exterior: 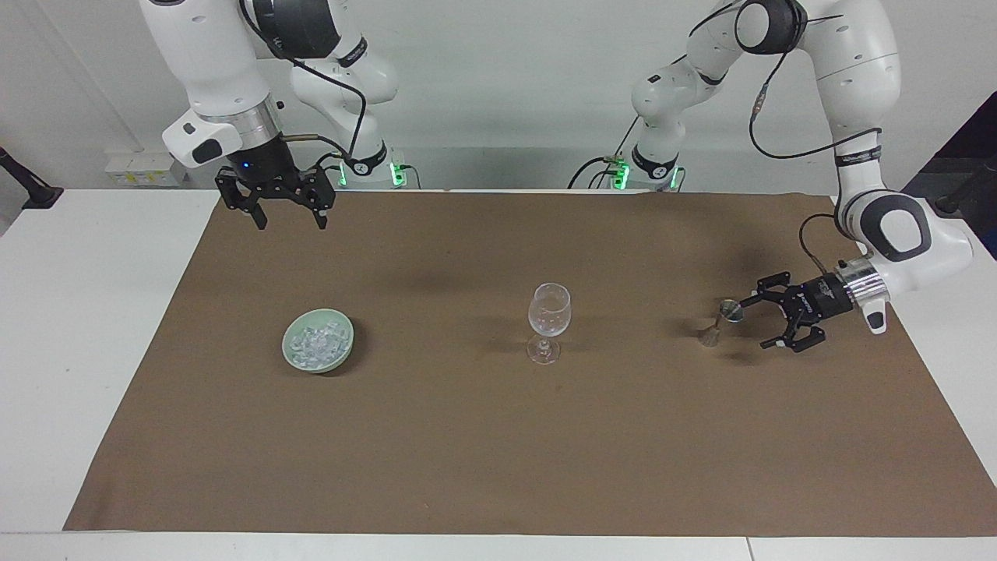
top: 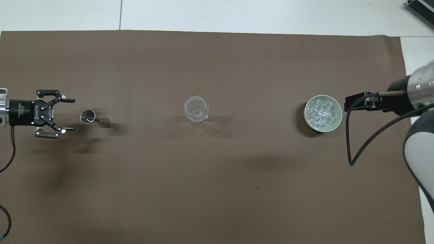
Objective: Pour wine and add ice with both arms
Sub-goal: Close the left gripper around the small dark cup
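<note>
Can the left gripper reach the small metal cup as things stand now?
Probably yes. The left gripper is open, turned sideways, and beside the small metal cup at the left arm's end of the table. Nothing lies between them; the wine glass stands well clear.

Brown mat covering white worktop. Grey wall at 12 o'clock, facing view.

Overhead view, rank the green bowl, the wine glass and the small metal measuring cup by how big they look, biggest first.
1. green bowl, widest outline, heaped with ice.
2. wine glass; its rim stands nearer the camera, which may enlarge it somewhat.
3. metal measuring cup, clearly the smallest.
</note>
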